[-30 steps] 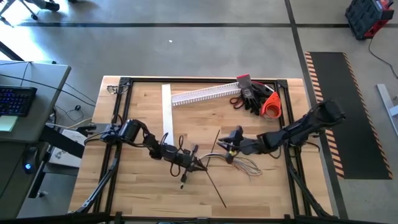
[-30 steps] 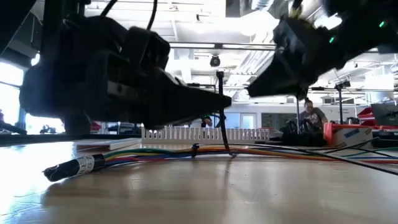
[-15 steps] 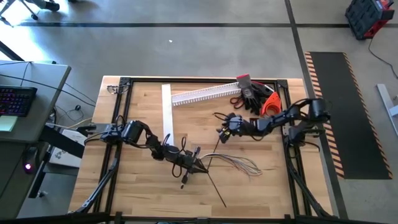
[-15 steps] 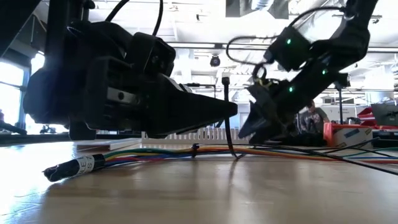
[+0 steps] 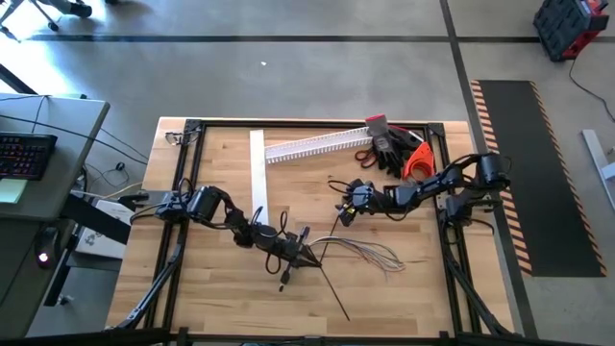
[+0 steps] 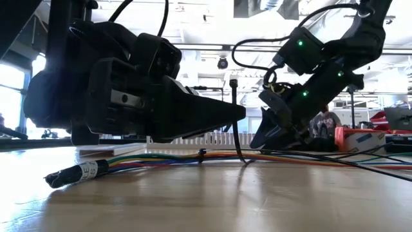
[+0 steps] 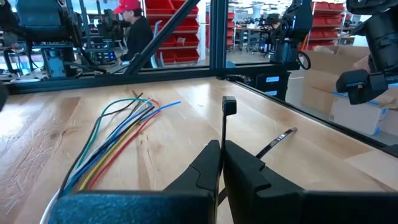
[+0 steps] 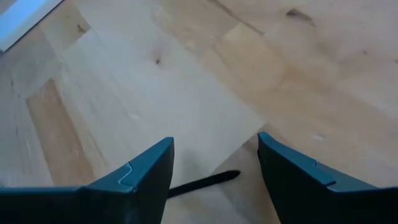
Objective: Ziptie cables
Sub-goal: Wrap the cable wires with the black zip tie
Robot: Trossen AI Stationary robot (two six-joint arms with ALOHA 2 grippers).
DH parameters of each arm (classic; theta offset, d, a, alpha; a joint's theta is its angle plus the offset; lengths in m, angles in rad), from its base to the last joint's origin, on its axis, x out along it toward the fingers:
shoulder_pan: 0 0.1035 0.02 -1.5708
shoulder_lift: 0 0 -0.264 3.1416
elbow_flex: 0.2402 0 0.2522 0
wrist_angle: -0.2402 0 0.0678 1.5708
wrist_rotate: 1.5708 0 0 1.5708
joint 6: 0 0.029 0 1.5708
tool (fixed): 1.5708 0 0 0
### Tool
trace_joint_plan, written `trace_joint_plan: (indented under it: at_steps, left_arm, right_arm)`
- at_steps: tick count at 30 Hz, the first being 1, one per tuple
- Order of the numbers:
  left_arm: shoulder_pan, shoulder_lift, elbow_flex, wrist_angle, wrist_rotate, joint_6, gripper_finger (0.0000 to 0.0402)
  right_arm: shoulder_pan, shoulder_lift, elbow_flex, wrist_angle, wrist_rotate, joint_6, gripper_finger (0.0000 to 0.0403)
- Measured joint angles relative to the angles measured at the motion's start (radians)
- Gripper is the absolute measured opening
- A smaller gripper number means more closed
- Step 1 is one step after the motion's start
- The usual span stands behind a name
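L gripper (image 5: 306, 256) is sitting low at table (image 5: 221, 298) centre-front, fingers (image 7: 214, 163) pressed together and pinching a ziptie (image 7: 226, 124) that is standing upright. Cables (image 5: 370, 255) are lying on the wood just beside it, fanning toward the R side; coloured strands (image 6: 193, 156) are running flat under the L gripper in low view. R gripper (image 5: 343, 205) is hovering near table centre, fingers (image 8: 144, 174) spread, holding nothing, above the tail tip of the same ziptie (image 8: 202, 182).
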State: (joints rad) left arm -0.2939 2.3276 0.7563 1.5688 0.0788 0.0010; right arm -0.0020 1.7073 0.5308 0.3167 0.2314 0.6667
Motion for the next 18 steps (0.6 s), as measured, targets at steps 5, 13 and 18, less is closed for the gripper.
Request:
trace_joint_plan:
  at_steps: [5,13,18]
  left_arm:
    - [0.000,0.000,0.000,0.000,0.000,0.000,0.0000]
    - [0.000,0.000,0.000,0.000,0.000,0.001,0.0000]
    - [-0.001,0.000,0.000,0.000,-0.001,0.001,0.0000]
  right_arm:
    - [0.024,0.000,-0.002,-0.002,-0.019,0.028,0.0216]
    - [0.055,0.002,-0.004,0.018,-0.040,0.036,0.0215]
    - [0.069,0.005,-0.007,0.058,-0.053,0.023,0.0212]
